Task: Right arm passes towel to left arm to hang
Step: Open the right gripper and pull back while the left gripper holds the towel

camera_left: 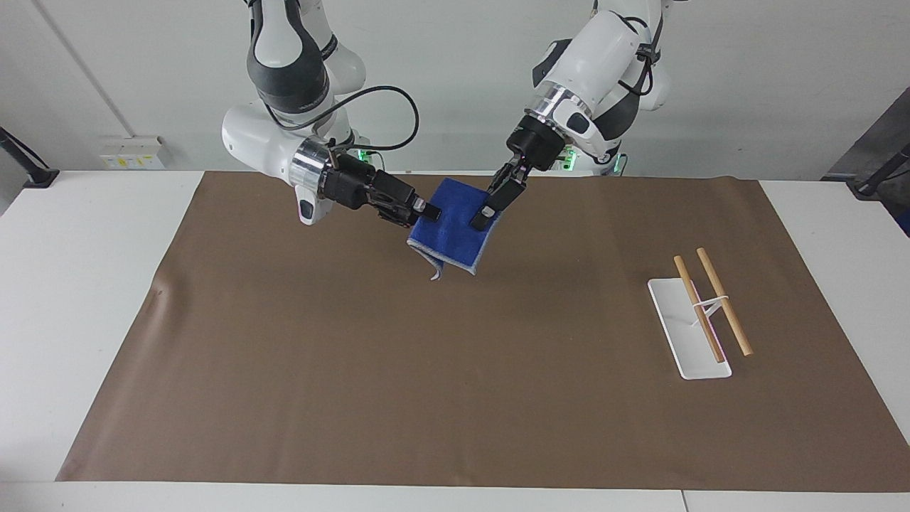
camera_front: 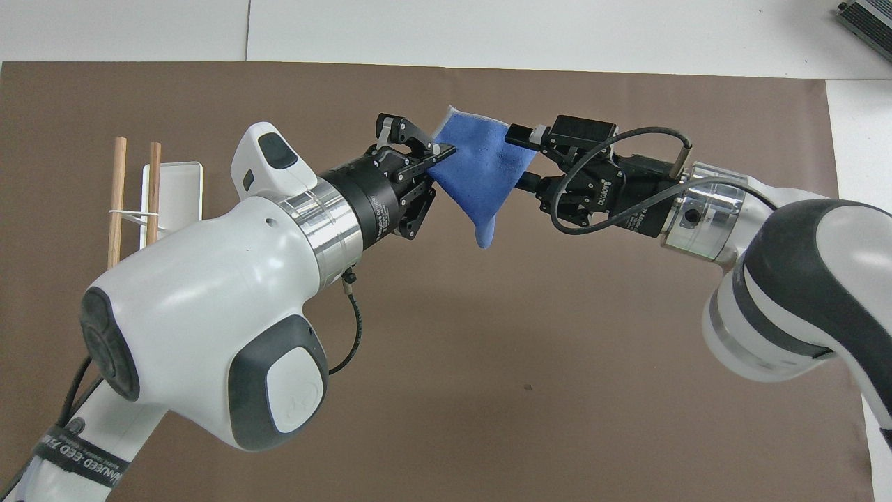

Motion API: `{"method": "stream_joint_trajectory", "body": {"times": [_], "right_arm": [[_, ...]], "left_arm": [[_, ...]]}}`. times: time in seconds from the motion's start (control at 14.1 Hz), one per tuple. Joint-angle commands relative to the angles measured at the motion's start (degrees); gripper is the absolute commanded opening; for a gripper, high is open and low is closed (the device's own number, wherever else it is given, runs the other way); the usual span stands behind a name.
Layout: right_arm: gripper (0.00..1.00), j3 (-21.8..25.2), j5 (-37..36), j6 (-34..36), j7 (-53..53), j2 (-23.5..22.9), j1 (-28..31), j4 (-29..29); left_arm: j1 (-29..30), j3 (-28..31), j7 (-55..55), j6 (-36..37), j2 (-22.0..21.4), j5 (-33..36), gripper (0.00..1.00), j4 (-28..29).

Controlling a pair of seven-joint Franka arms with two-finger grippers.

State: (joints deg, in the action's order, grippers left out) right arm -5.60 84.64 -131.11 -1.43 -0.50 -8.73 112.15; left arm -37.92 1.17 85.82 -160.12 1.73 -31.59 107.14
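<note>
Hanging in mid-air over the brown mat [camera_left: 284, 370] covering the surface, the small royal-blue terry towel [camera_left: 453, 231] sits between both arms. The left gripper [camera_left: 485, 212] has its fingers clamped on the towel's upper corner, while the right gripper [camera_left: 426, 212] looks opened, fingers just beside the other edge. From there the wooden two-rod rack [camera_left: 711, 306] lies well apart, toward the left arm's end.
</note>
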Motion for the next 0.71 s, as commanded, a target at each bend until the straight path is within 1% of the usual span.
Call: {"method": "stream_joint_trajectory", "body": {"times": [0.0, 0.14, 0.28, 0.5, 0.64], "right_arm": [[1.00, -0.29, -11.47, -3.26, -0.41, 0.58, 0.20, 0.35], [1.00, -0.20, -17.99, -3.54, 0.03, 0.32, 0.38, 0.35], [1.00, -0.03, -25.53, -5.55, 0.03, -0.38, 0.90, 0.35], [1.00, 0.06, -42.92, -5.91, 1.95, -1.08, 1.95, 0.00], [1.00, 0.06, -55.14, -5.39, 4.32, -1.09, 3.01, -0.79]], "left_arm": [[1.52, 0.41, -4.07, -1.16, -0.41, -0.40, 0.00, 1.84], [3.28, 0.50, -5.74, -1.68, -1.02, 1.26, 0.00, 3.94], [5.39, 0.50, -6.10, -4.49, -2.24, 3.20, 0.00, 7.80], [8.47, 0.50, -10.48, -9.23, -4.09, 3.38, 0.00, 13.60], [10.57, 0.41, -11.72, -12.22, -5.06, 3.38, 0.00, 16.51]]}}
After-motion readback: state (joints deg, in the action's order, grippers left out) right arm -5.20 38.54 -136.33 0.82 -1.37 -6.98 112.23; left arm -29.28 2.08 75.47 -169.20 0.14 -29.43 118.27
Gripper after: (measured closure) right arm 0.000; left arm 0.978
